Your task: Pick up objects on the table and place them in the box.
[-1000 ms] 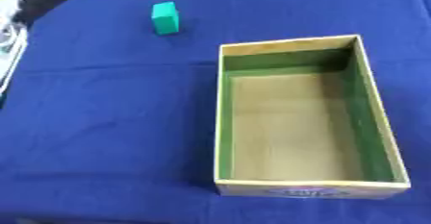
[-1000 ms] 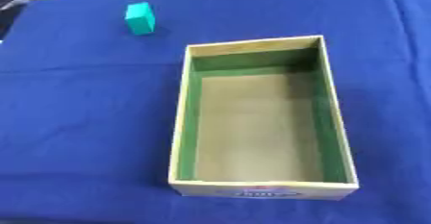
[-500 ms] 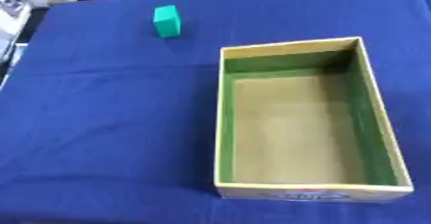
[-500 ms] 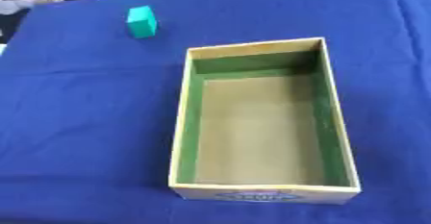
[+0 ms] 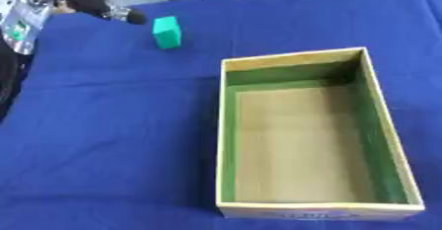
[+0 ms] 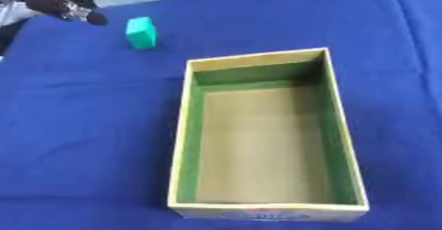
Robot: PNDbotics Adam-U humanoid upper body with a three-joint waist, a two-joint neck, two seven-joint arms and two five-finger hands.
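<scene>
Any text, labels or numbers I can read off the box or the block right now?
Box: a small printed mark on the near outer wall, too blurred to read.
Green block: no text visible.
Left hand, at the upper left near the block: no readable marking.

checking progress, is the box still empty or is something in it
Empty: the box shows only bare floor, and the green block stands outside on the cloth.

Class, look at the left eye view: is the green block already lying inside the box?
No. The green block stands on the blue cloth beyond the box, whose inside holds nothing.
</scene>
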